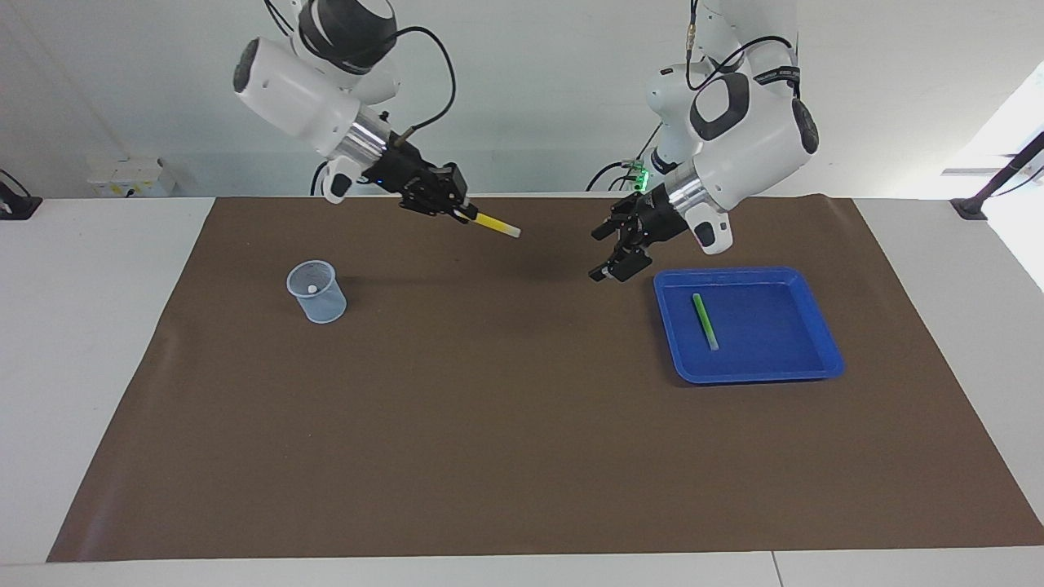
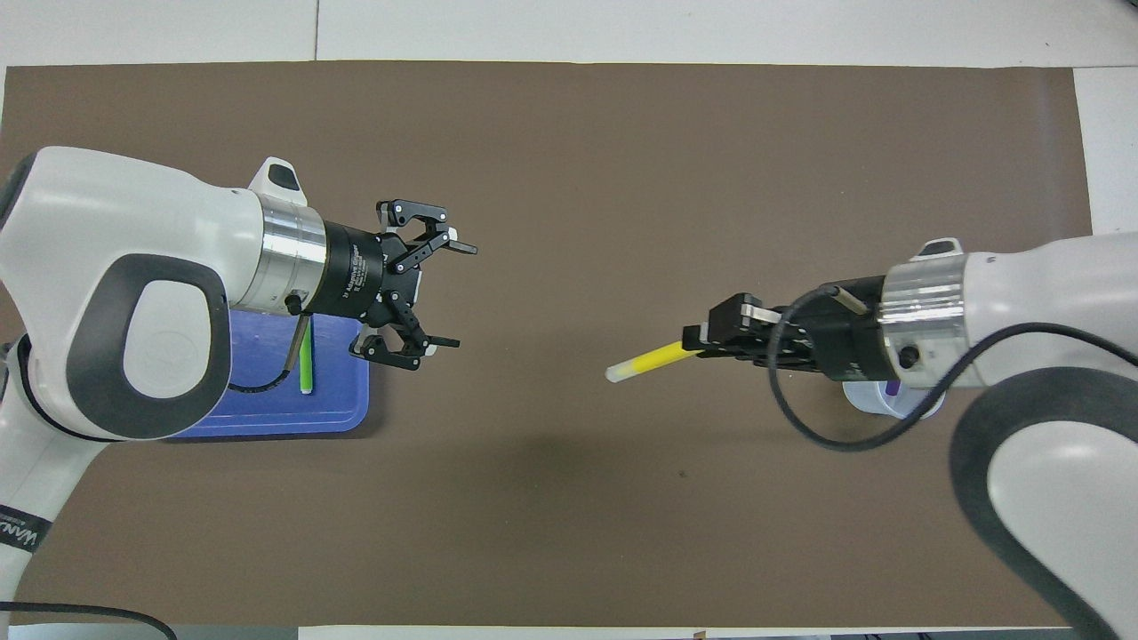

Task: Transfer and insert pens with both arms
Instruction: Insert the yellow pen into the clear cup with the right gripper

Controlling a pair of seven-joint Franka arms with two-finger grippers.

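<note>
My right gripper (image 1: 465,214) (image 2: 702,342) is shut on the yellow pen (image 1: 497,226) (image 2: 649,360) and holds it in the air over the brown mat, pale cap end pointing toward my left gripper. My left gripper (image 1: 602,254) (image 2: 458,295) hangs open and empty a pen's length or more from that cap, over the mat beside the blue tray. The green pen (image 1: 705,320) (image 2: 306,364) lies flat in the tray. A purple pen (image 2: 892,388) shows inside the clear cup, mostly hidden under my right wrist in the overhead view.
The blue tray (image 1: 750,377) (image 2: 267,422) sits toward the left arm's end of the table. The clear plastic cup (image 1: 318,293) (image 2: 876,406) stands toward the right arm's end. A brown mat (image 1: 522,456) covers most of the white table.
</note>
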